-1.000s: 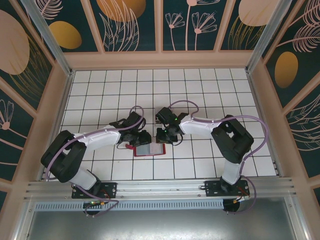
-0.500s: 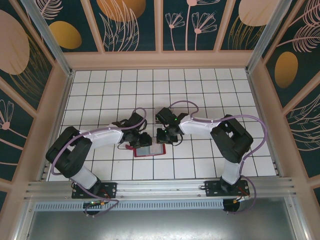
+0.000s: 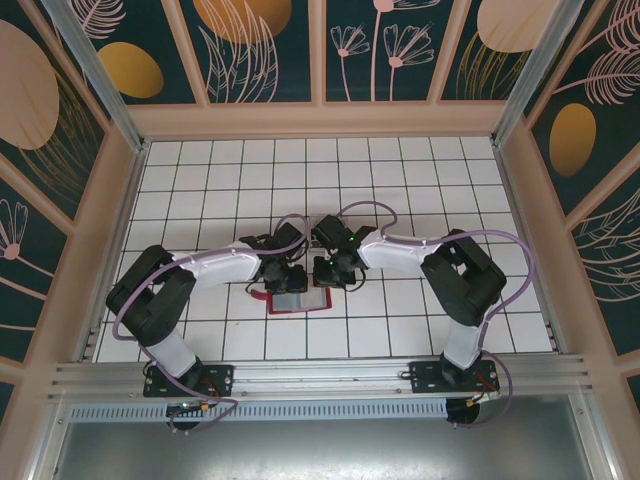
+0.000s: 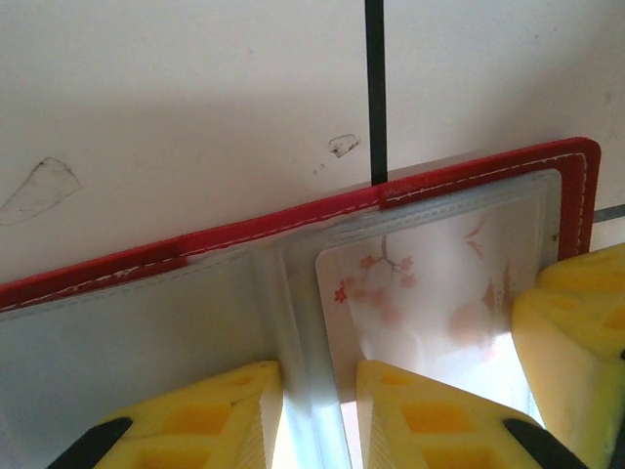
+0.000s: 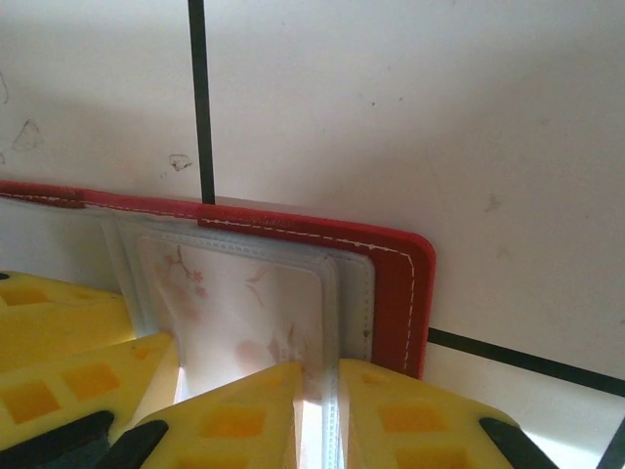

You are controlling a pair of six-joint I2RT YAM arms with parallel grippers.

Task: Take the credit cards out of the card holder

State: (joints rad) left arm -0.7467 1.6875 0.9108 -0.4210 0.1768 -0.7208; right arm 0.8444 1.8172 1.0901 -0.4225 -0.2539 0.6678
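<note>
Desk (image 3: 400, 190): white tiles with black grid lines, inside a walled enclosure.
Card holder (image 3: 298, 301): lies opened flat on the desk, near the front and centre. Its red stitched border faces up around frosted clear pockets.
Credit card (image 4: 430, 283): pale, with a pink blossom print. It sits inside the pocket at the holder's right end, seen through the plastic.
Left claw (image 4: 314, 376): down on the holder's inner side, at its left and middle part. Its yellow fingers stand a narrow gap apart, with the seam between two pockets running up between them. Whether they pinch it cannot be told.
Right claw (image 5: 320, 376): down on the holder's right end, close to the left claw. Its yellow fingers are nearly together astride the outer pocket edge. Whether they grip it cannot be told.
</note>
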